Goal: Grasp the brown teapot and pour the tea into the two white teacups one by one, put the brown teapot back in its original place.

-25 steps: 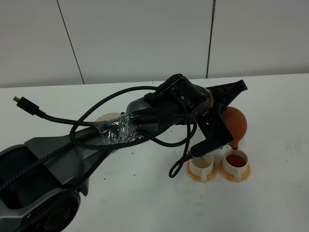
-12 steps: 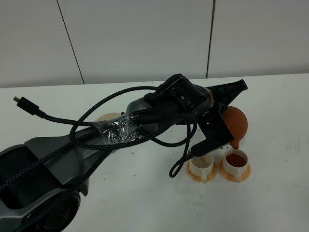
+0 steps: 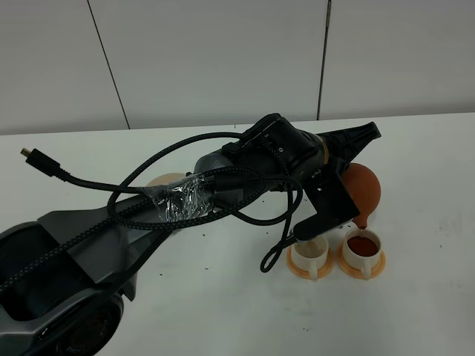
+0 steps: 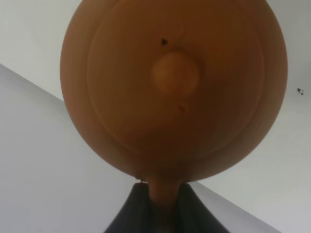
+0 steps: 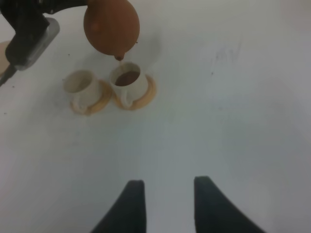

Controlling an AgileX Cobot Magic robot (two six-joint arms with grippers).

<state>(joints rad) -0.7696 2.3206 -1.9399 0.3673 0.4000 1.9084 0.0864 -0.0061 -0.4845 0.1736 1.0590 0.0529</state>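
A: Looking for the brown teapot (image 3: 361, 189) — where?

B: Hanging tipped, spout down, directly above the filled cup (image 3: 363, 244). Pinched by its handle in the left gripper (image 4: 164, 209), clamped narrow on that handle. A reddish drip at the spout tip, right over the cup's mouth.

A: And the filled cup itself?

B: White, on an orange saucer (image 3: 371, 268), with reddish-brown tea inside.

A: Any second cup?

B: Yes, an empty cup (image 3: 308, 256), just beside the filled cup on the robot's left, on a matching saucer. Pale and dry inside, as far as can be told.

A: Right gripper (image 5: 167, 206)?

B: Well apart from the filled cup, hovering over bare white table (image 3: 423, 156). Jaws apart, nothing between them.

A: Progress, then?

B: Roughly midway, by the look of things. Done: lifting the pot and most of the first pour. Left: finishing that pour, moving across to the empty cup and filling it. Then setting the pot back on the beige coaster (image 3: 165, 180) — far from the filled cup, beyond the empty one, half hidden behind the arm.
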